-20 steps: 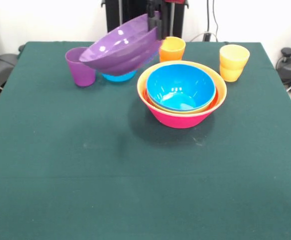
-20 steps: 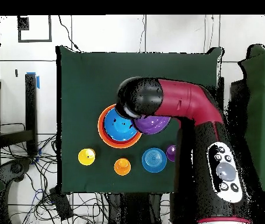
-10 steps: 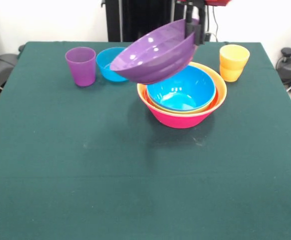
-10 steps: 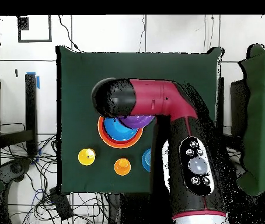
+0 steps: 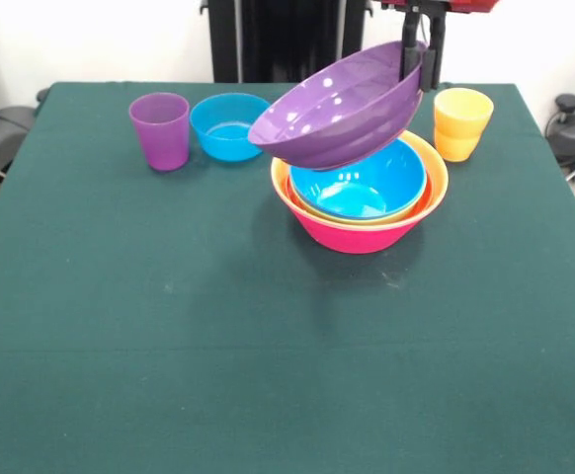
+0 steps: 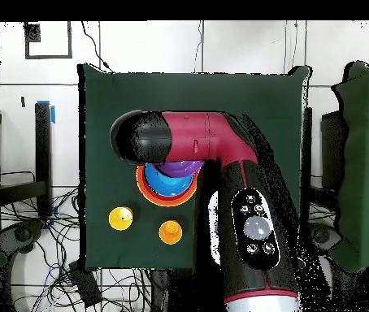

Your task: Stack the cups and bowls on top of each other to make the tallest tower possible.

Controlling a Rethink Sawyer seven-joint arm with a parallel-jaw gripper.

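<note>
The gripper hangs above the tower, its fingers pinching the right rim of the purple bowl. Gripped at one edge only, the bowl tilts, its opening turned to the left, and its low side hovers just over the blue bowl nested in the orange and pink ones. That looks like the carrying stage, with the bowl not yet centred for nesting. On the tabletop the purple cup and small blue bowl stand side by side; the yellow cups wait beside the tower. Overhead, the arm covers part of the stack.
</note>
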